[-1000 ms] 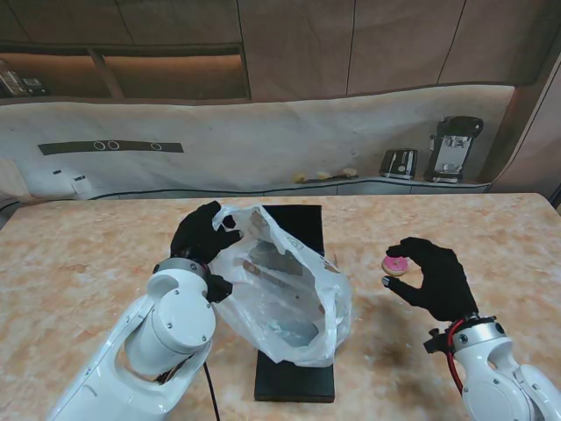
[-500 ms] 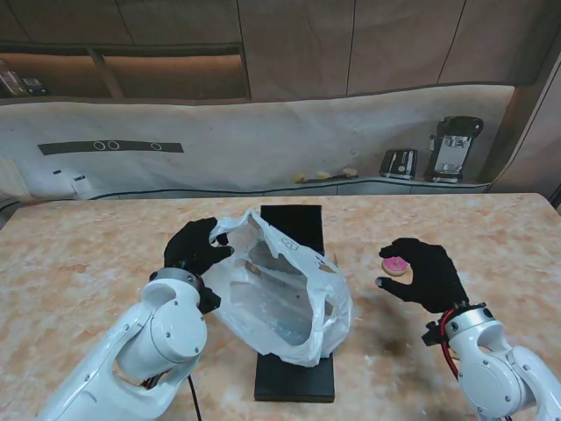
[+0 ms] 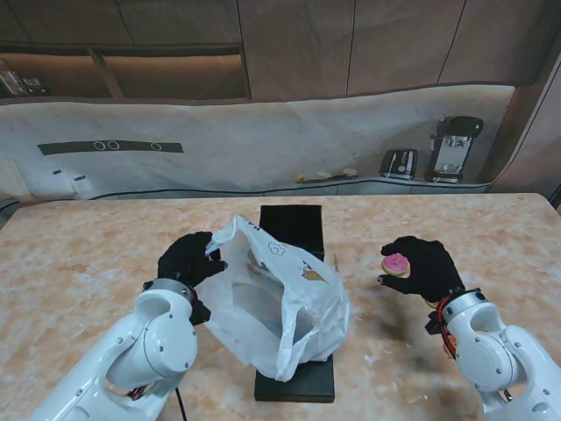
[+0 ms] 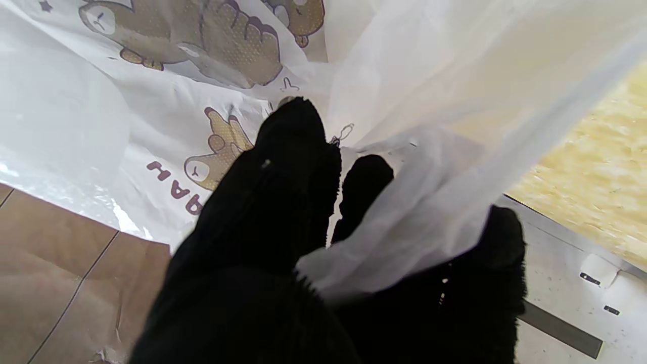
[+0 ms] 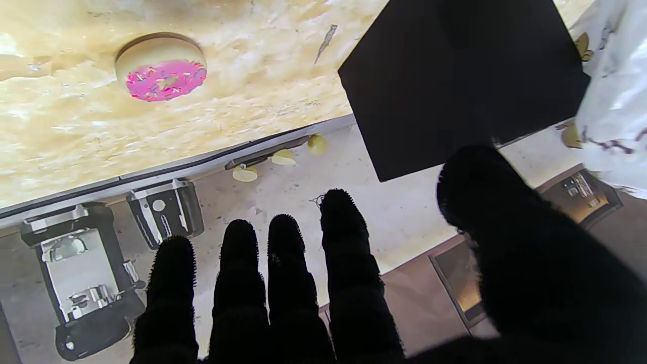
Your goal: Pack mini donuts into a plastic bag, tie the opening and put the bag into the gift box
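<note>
Plastic bag (image 3: 280,303) is pinched at its rim by the left hand (image 3: 186,260) — the right hand (image 3: 419,267), fingers spread, hangs beside a pink donut (image 3: 395,262).

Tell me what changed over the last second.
The left hand, still gripping the plastic bag by its edge, drew back nearer to me, and the bag's mouth sagged and narrowed. The right hand edged slightly farther from me, still open by the pink donut. The donut and the black gift box stayed put.
</note>
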Tool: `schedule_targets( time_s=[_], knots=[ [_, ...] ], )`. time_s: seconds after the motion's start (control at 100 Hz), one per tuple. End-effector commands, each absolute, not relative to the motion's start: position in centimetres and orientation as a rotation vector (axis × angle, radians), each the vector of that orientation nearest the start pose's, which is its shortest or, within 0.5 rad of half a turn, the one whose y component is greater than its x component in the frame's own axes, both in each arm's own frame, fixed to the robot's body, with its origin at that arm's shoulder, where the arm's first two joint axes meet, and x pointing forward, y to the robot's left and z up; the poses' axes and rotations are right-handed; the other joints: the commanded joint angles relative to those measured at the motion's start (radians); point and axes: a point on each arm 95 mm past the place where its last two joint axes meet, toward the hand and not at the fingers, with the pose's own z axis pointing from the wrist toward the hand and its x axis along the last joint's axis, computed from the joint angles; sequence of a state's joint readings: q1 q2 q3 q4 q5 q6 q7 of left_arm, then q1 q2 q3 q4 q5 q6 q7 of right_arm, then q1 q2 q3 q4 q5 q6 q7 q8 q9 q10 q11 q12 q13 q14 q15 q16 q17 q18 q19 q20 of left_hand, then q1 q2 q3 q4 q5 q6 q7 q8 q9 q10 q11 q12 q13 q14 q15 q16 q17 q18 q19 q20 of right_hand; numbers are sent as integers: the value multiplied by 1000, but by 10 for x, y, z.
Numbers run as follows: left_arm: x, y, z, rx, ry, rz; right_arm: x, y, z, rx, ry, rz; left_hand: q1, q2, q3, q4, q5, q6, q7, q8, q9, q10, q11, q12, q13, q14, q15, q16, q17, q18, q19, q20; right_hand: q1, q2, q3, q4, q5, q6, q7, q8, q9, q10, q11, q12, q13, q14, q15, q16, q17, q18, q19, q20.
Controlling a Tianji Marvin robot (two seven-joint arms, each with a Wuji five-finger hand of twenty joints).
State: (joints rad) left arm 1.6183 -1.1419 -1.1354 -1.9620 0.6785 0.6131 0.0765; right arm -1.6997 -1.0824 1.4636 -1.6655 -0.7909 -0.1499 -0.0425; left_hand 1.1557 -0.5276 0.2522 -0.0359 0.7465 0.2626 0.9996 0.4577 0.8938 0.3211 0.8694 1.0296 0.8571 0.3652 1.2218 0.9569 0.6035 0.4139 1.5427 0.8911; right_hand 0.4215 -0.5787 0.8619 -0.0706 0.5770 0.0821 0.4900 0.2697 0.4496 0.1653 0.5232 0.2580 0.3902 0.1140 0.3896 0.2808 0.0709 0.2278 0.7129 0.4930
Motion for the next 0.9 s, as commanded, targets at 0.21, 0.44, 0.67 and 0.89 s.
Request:
schedule_targets(
  time_s=[0.21,0.44,0.67,0.89],
  knots=[
    [362,-41,-246,-1696,958,-1492,402,-77,-309,1386,1319,1544,-3,-56,61,22,42,23,-23,-24,125,-15,0,-81,147,-5,45,-80,170,-4,171,-178,12,-16,-18,7,-23,2,-15,11,-1,12,-15,26,4,4,-3,21,-1,5,16,-14],
    [359,-39,-244,-1712,930,-1497,411,-78,-308,1388,1360,1494,-9,-64,66,21,50,29,-23,-24,179,-34,10,-104,235,-30,81,-85,274,-21,222,-204,15,-23,-23,7,-28,-4,-19,10,-1,13,-16,25,6,6,-4,22,6,7,20,-14],
    [354,-39,-237,-1742,902,-1517,428,-81,-308,1392,1415,1424,-10,-68,74,19,55,36,-23,-25,199,-41,33,-140,271,-37,113,-100,321,-30,278,-266,29,-38,-34,5,-23,-3,-19,12,8,11,-15,26,19,9,-3,22,15,9,25,-16],
    [348,-38,-232,-1752,884,-1524,450,-85,-319,1437,1455,1312,-16,-77,83,16,68,47,-25,-24,219,-42,42,-155,314,-64,120,-109,383,-37,287,-295,35,-44,-47,4,-29,-2,-23,10,9,13,-20,24,23,10,-7,22,23,9,31,-17]
  ],
)
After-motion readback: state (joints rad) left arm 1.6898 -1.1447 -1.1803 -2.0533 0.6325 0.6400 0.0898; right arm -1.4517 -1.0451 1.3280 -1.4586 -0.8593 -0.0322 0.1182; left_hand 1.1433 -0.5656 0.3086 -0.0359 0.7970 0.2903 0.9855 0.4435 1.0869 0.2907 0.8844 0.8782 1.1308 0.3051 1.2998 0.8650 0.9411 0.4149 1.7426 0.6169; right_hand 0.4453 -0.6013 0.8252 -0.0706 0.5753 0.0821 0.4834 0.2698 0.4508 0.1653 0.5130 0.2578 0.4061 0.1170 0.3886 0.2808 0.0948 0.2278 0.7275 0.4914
